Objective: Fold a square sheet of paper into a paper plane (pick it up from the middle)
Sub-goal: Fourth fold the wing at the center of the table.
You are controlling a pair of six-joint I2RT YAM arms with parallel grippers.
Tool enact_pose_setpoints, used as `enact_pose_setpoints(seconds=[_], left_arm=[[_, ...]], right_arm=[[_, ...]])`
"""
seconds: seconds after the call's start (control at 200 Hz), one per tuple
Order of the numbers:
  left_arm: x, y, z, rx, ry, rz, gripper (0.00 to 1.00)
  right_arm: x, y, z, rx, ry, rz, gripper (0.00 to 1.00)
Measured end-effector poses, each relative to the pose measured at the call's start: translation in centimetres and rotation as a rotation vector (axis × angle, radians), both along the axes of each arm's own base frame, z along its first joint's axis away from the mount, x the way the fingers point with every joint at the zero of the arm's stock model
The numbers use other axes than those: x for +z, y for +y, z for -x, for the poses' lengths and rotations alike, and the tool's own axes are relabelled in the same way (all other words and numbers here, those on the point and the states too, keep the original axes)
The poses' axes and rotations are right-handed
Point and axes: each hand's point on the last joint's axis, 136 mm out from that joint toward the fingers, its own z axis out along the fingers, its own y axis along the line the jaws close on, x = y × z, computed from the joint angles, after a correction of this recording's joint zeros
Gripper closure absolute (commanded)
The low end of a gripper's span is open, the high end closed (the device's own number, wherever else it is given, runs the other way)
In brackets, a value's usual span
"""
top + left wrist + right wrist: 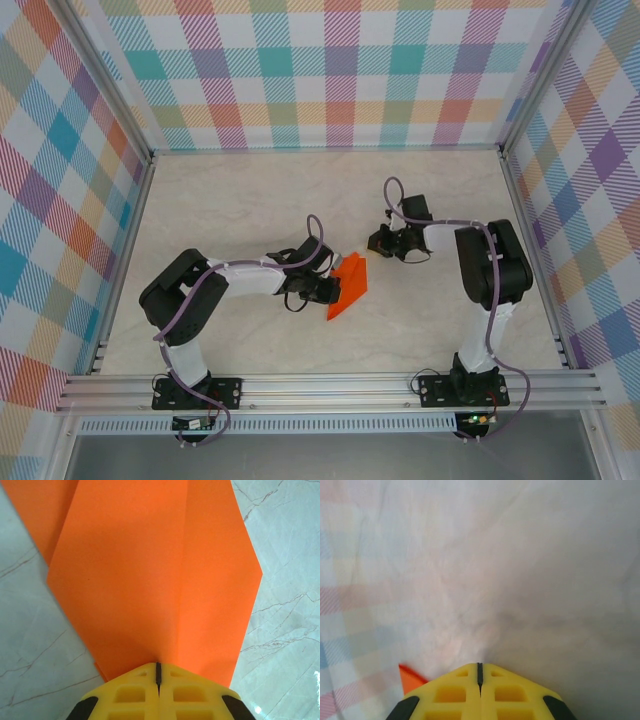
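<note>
The square sheet of paper (350,288) is bright orange and lies on the marble tabletop, folded into a pointed, paper-plane-like shape with its tip toward the near edge. In the left wrist view the paper (160,570) has a long crease running straight to my left gripper (158,672). That left gripper (335,284) is shut, its tips at the paper's left edge; I cannot tell whether paper is pinched. My right gripper (372,243) is shut just right of the paper's far corner. An orange corner (409,678) shows beside the right gripper (479,672).
The white marble tabletop (250,200) is walled by checked panels (330,70) at the back and both sides. A metal rail (330,385) runs along the near edge, where both arm bases are bolted.
</note>
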Motion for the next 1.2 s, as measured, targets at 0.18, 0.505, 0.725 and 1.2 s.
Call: enact_pose_setpoints(seconds=[0.18, 0.505, 0.725, 1.2], left_arm=[[0.0, 0.0, -0.2, -0.010, -0.009, -0.006, 1.00], [0.1, 0.0, -0.2, -0.035, -0.015, -0.012, 1.00], [0.2, 0.2, -0.1, -0.016, -0.006, -0.004, 1.00], [5.8, 1.4, 0.9, 0.254, 0.084, 0.148, 0.61]], right_arm=[[2.0, -0.5, 0.7, -0.015, -0.042, -0.007, 0.99], [3.0, 5.5, 7.2, 0.156, 0.020, -0.109, 1.00], [1.2, 7.4, 9.2, 0.200, 0.096, -0.112, 1.00], [-0.6, 7.0, 9.5, 0.184, 0.149, -0.077, 1.00]])
